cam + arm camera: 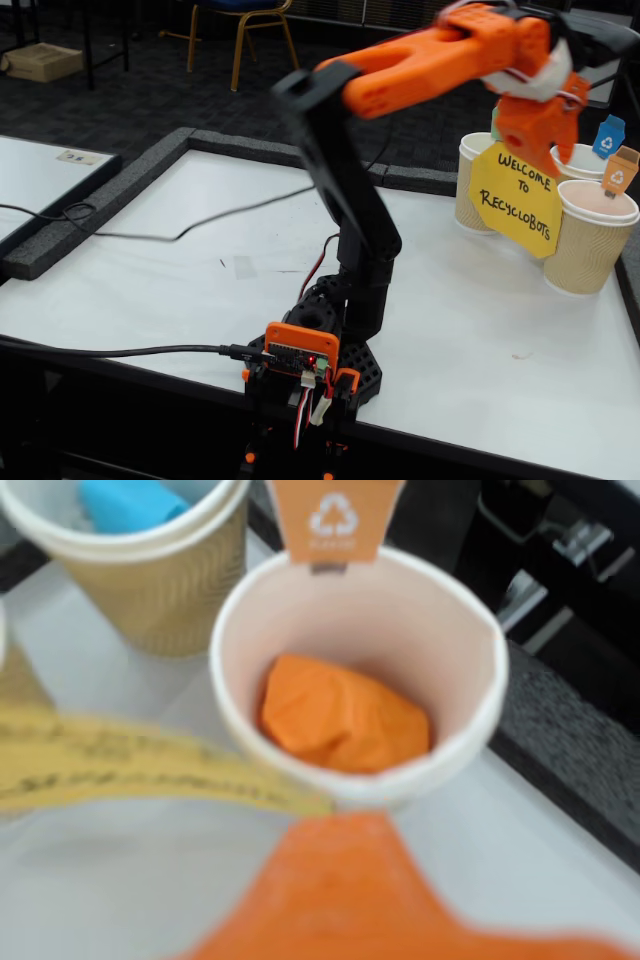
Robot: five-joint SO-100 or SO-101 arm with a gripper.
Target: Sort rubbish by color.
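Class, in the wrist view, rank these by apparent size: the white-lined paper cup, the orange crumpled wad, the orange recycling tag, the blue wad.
1. White-lined paper cup
2. Orange crumpled wad
3. Orange recycling tag and blue wad: similar, both cropped, unranked.

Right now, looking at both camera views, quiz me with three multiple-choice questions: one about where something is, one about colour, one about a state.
1. Where is the orange wad?
A) on the table
B) inside the cup with the orange tag
C) in the gripper

2. What colour is the wad in the neighbouring cup?
A) light blue
B) green
C) red

3. How does the yellow sign read?
A) blank
B) Welcome to Recyclobots
C) torn in half

Key: B, the wrist view shows it at the cup's bottom; A, blue shows inside the rim; B, the fixed view shows the lettering.
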